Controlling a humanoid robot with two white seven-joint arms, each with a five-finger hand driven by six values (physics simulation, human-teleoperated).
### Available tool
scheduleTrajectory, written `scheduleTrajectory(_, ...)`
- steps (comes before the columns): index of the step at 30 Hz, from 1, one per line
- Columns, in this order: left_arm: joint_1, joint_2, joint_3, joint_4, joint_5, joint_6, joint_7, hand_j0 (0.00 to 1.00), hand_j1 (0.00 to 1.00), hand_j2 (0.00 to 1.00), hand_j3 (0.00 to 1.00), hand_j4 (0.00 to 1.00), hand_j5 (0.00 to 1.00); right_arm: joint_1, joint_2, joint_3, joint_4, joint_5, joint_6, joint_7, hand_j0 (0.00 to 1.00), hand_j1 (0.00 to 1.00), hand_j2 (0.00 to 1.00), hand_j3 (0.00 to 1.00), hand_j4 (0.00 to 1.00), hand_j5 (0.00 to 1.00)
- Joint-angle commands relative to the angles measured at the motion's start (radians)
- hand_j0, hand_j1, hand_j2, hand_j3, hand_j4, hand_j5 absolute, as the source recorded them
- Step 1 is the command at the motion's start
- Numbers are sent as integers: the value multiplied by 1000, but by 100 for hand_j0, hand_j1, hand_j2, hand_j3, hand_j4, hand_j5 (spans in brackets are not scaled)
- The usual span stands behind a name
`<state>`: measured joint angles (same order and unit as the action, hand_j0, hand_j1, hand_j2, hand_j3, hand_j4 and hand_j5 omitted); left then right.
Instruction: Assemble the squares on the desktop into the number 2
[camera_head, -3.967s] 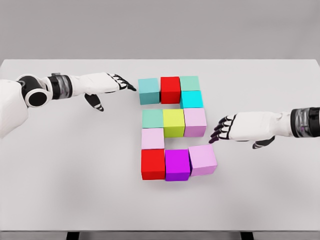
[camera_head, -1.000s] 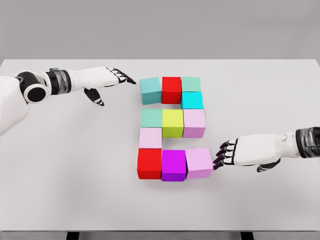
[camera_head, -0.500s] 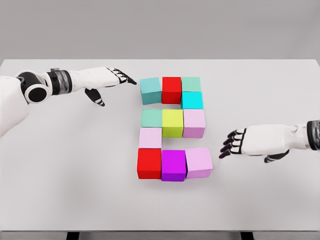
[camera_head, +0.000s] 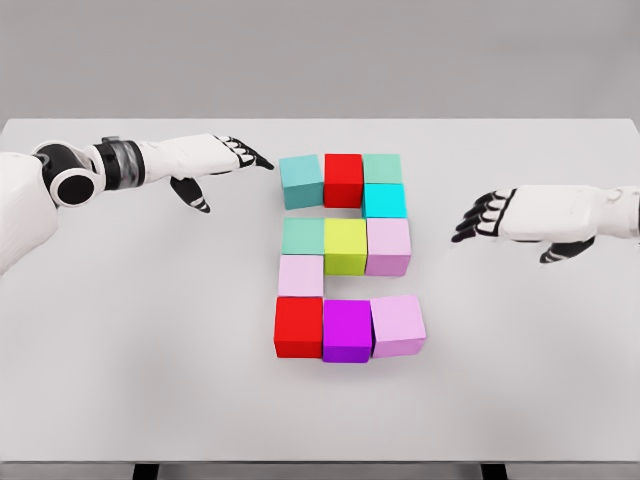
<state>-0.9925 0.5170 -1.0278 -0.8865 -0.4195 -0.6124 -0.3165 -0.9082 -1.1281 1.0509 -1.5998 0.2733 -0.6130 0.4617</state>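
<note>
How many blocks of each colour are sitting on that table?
Teal/green blocks: 3
Red blocks: 2
Cyan block: 1
Yellow-green block: 1
Pale pink blocks: 3
Purple block: 1
Total: 11 blocks

Sim test scene; bare white table (camera_head: 120, 350), plain grey backdrop (camera_head: 320, 55).
</note>
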Motion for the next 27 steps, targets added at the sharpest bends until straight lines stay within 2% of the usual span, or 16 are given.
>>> scheduleTrajectory(1,0,2,3,0,7,2,0,100,100,100,100,100,100,0,-18,-45,18,-49,2,-1,99,99,99,99,99,99)
scheduleTrajectory(3,0,2,3,0,5,2,0,100,100,100,100,100,100,78,-39,-153,50,-172,2,-1,100,100,100,100,100,100)
scheduleTrajectory(4,-2,2,2,1,5,2,0,100,100,100,100,100,100,109,-38,-198,66,-198,2,2,100,100,100,100,100,100)
scheduleTrajectory(5,-3,0,0,3,2,2,0,100,100,100,100,100,100,205,-38,-331,98,-256,2,3,100,100,100,100,100,100)
scheduleTrajectory(7,-2,-6,0,14,-1,2,0,100,100,100,100,100,100,342,-33,-500,101,-284,2,20,100,100,100,100,100,100)
scheduleTrajectory(9,-2,-6,0,15,-1,2,0,100,100,100,100,100,100,431,-19,-583,103,-284,2,31,100,100,100,100,100,100)
scheduleTrajectory(11,-2,-8,0,15,-2,2,0,100,100,100,100,100,100,482,27,-618,115,-282,2,32,100,100,100,100,100,100)
scheduleTrajectory(13,-2,-8,0,15,-2,2,0,100,100,100,100,100,100,503,79,-632,162,-282,2,34,100,100,100,100,100,100)
scheduleTrajectory(17,-3,-9,-1,15,-2,2,0,100,100,100,100,100,100,525,119,-634,264,-275,2,35,100,100,100,100,100,100)
scheduleTrajectory(19,-2,-14,0,15,-2,2,0,100,100,100,100,100,100,525,120,-632,294,-272,2,34,100,100,100,100,100,100)
scheduleTrajectory(21,-2,-15,0,15,-2,2,0,100,100,100,100,100,100,572,139,-632,313,-267,2,31,100,100,100,100,100,100)
scheduleTrajectory(27,-5,-15,0,15,-2,2,0,100,100,100,100,100,100,575,145,-634,328,-272,2,31,100,100,100,100,100,100)
